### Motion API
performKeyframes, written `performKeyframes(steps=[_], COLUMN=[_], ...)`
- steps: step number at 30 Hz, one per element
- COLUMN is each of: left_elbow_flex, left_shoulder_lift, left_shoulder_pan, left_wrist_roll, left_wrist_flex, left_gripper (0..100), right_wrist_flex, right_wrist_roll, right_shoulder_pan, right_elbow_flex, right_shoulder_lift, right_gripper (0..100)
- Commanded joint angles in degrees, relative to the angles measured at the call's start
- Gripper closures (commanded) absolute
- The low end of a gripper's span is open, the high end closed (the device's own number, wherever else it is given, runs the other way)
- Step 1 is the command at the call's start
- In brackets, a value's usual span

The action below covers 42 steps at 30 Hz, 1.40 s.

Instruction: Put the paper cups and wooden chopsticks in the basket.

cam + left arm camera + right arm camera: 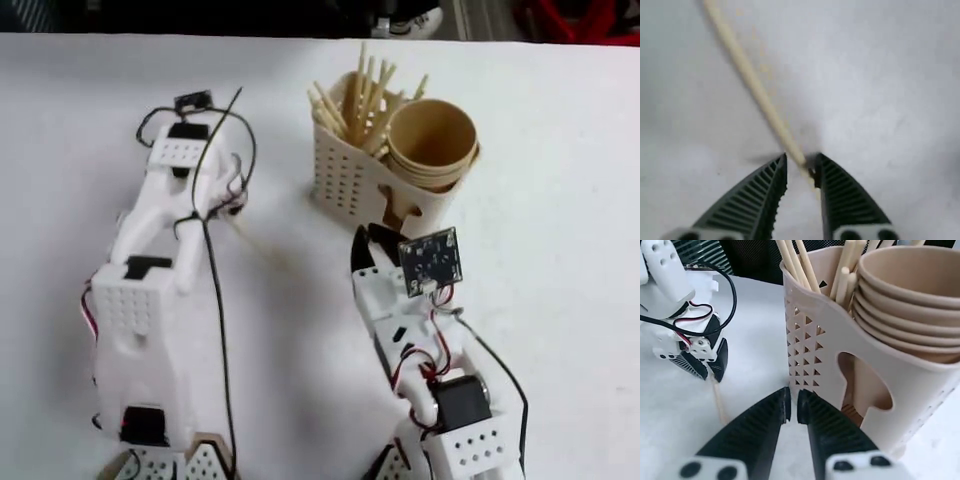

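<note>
step in hand: pick-up of the one loose chopstick (752, 82); everything else looks stowed.
loose chopstick: flat on the table (560, 300), left of the basket (345, 180), running from the left gripper toward the near right.
left gripper (801, 162): down at the table, jaws a little apart, straddling one end of the stick; it seems to touch one jaw, not yet clamped.
right gripper (792, 401): just on the near side of the basket, jaws closed together, holding nothing.
basket: far, right of centre, upright; stack of cups (432, 140) in its right part, bundle of chopsticks (355, 95) standing in its left part.
progress (judged): nearly done, one stick to go.
next move calls for: a square pinch on the thin stick, a lift, a carry to the right and far, then a tip toward upright and release among the bundle, clear of the cups.
risk (judged): an end grip may let the stick swing or slip; the right gripper crowds the basket's near side.
</note>
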Motion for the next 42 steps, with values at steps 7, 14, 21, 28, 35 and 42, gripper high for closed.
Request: performKeyframes(steps=[7, 14, 21, 28, 35, 42], left_elbow_flex=[-18.11, -32.35, -34.99, -35.96, -41.23, -49.23], left_shoulder_lift=[11.03, 11.82, 5.85, -9.45, -22.81, -26.77], left_shoulder_pan=[-0.22, -0.22, -0.57, -0.04, 1.71, 9.19], left_wrist_roll=[-5.36, -8.35, -9.49, -12.22, -12.31, -12.31], left_wrist_flex=[16.97, 27.43, 27.43, 26.73, 22.07, 12.92], left_gripper=[98, 98, 98, 98, 98, 98], right_wrist_flex=[-0.92, -0.92, -0.84, -0.13, 3.03, 5.93], right_wrist_roll=[0.7, 0.79, 0.88, 0.88, 1.05, 4.75], right_shoulder_pan=[0.57, 0.57, 0.57, 0.13, -3.47, -7.25], right_elbow_flex=[-0.18, -0.18, -0.18, -0.18, -0.26, -0.18], right_shoulder_lift=[-0.84, -0.84, -0.84, -0.84, -0.84, -0.84], right_gripper=[96.4, 96.4, 96.4, 96.4, 96.4, 96.4])
